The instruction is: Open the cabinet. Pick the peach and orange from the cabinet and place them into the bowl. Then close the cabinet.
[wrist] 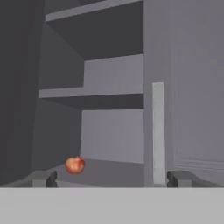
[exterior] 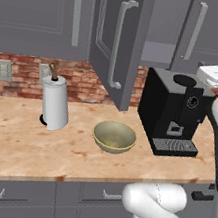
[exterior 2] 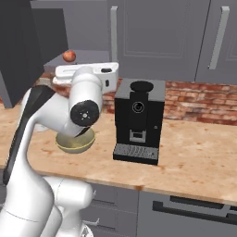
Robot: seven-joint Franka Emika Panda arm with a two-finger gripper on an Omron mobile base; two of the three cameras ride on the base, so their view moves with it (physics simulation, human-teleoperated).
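One cabinet (exterior: pixel 118 41) hung above the worktop (exterior: pixel 19 141), its left door (exterior: pixel 119 47) swung out over the worktop and its right door (wrist: pixel 188 87) shut. Two shelves showed inside it in the hand view; on the lower shelf (wrist: pixel 113 170) lay a single peach (wrist: pixel 75 165), near the left wall, and the upper shelf (wrist: pixel 100 94) looked bare. No orange could be made out on what was visible of the shelves.

On the worktop stood one black coffee machine (exterior: pixel 174 112) toward the right end, by the brick back wall. One paper-towel roll (exterior: pixel 55 102) stood upright toward the left, also near the back. One bowl (exterior: pixel 115 136) sat between them, nearer the front edge, with nothing in it.

The pincer (wrist: pixel 111 178) was spread wide, its two tips far apart and holding nothing. It faced the open half of the cabinet from outside, with the peach just above its left tip in the hand view and clear of both tips.
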